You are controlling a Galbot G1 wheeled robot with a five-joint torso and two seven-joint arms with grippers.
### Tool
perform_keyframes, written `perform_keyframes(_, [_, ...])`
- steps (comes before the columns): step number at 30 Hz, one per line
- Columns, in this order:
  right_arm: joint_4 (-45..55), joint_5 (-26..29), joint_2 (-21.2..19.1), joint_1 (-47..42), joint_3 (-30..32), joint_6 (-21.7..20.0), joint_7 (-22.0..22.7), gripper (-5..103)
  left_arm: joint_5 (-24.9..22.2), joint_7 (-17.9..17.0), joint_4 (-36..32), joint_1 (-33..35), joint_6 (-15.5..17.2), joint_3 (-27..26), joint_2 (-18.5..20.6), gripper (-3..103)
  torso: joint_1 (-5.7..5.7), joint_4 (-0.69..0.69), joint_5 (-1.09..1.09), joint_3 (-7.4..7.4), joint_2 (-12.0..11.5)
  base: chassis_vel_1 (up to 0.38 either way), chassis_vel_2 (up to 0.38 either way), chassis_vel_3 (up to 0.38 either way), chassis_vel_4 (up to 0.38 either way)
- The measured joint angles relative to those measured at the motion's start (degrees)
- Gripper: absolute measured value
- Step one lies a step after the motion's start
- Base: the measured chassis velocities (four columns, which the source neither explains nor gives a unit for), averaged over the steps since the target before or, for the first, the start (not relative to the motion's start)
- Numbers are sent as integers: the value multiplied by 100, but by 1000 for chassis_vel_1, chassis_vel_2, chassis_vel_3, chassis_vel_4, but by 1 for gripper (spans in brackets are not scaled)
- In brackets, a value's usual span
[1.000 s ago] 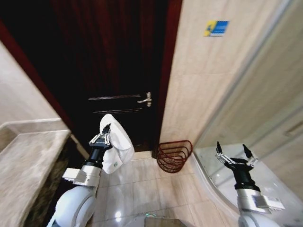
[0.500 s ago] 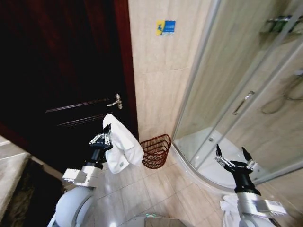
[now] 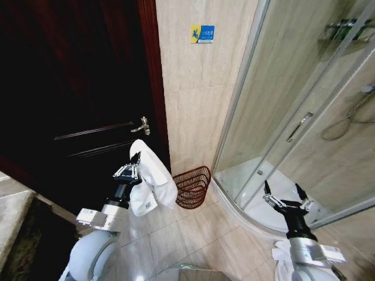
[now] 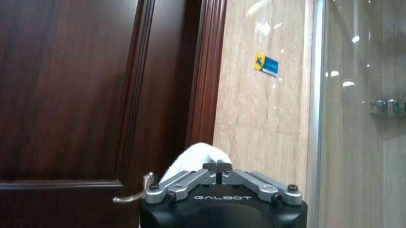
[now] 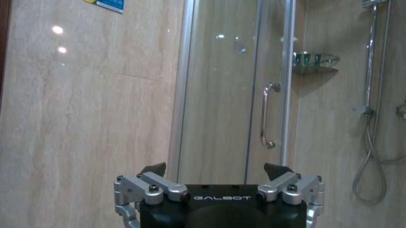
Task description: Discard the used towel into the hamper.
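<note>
View swung right since 1 s ago: hamper [image 3: 193,187] now near centre by the shower wall. Left hand [image 3: 128,171] clamped on towel [image 3: 151,181], raised; right hand [image 3: 283,199] spread, empty.

The left gripper [image 3: 133,164] was raised at chest height, fingers pinched together (on white cloth); the right gripper [image 3: 285,192] hung lower, fingers spread.
</note>
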Motion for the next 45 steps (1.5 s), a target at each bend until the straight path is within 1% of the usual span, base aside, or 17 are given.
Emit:
perform_keyframes(12, [81,25,-118,37,-17,-118,275,100,3,-84,-62,69,3,-25,0,0,-2,-1,0,-1,1,-8,10,9,-9])
perform_keyframes(24, [157,30,-192,67,-22,-193,316,100,47,-161,-67,94,-51,-22,-43,0,3,0,0,1,-1,-123,137,125,-120])
perform_keyframes(26, [157,34,-193,79,-35,-185,313,100,55,-169,-68,85,-74,-16,-43,0,5,-1,-2,1,-2,-118,114,124,-110])
perform_keyframes(29, [157,34,-193,86,-57,-182,297,100,94,-170,-68,83,-97,-8,-44,0,6,-1,1,2,-3,-93,61,46,-71])
perform_keyframes(35, [147,13,-194,165,-108,-197,298,100,240,-146,2,81,-168,-4,-23,0,-4,0,0,-1,0,17,-13,-8,8])
perform_keyframes(45, [142,-18,-205,233,-134,-258,300,100,291,-129,143,65,-216,15,15,0,-1,0,0,0,0,-11,-6,-4,-8])
